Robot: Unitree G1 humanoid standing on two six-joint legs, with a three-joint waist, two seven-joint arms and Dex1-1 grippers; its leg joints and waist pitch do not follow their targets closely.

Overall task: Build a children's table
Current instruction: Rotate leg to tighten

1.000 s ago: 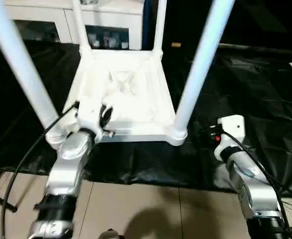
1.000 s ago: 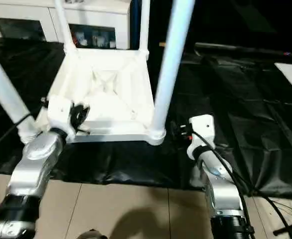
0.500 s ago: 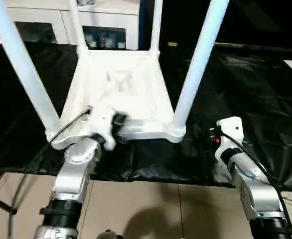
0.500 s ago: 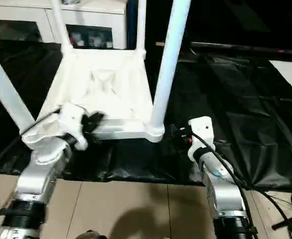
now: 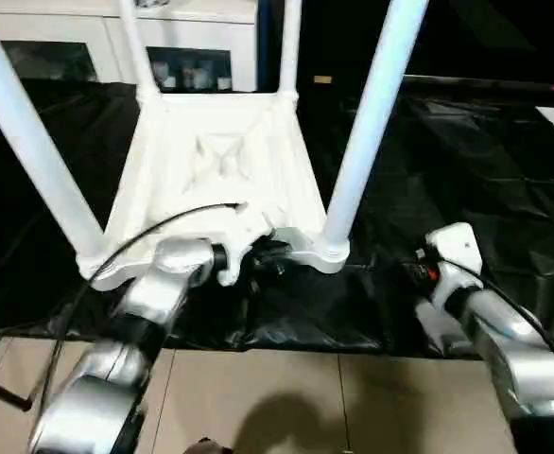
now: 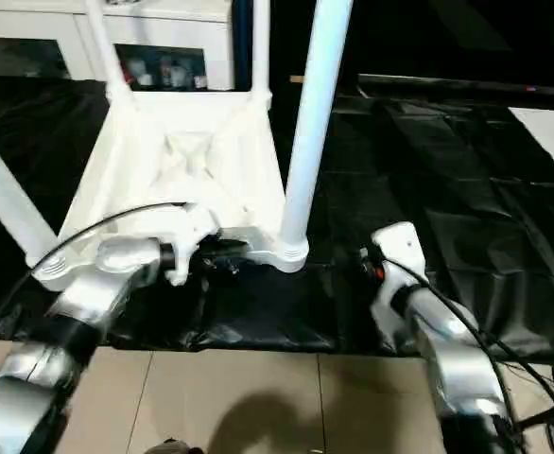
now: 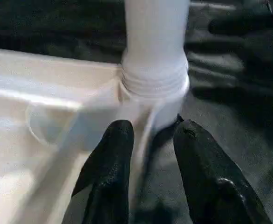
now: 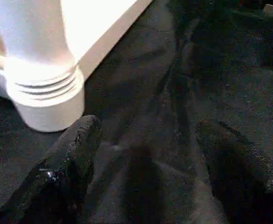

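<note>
Now left hand (image 7: 148, 135) part-open at table (image 5: 216, 156) edge, right hand (image 8: 146, 135) wide open nearby.

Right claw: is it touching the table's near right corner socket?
Apart. The right wrist view shows black sheet between the right claw and the corner socket.

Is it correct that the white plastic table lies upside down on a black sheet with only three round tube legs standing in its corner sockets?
Not quite: the white plastic table does lie upside down on the black sheet, but four round tube legs stand in its corner sockets, not three. The left eye view shows two near legs and two far legs.
</note>
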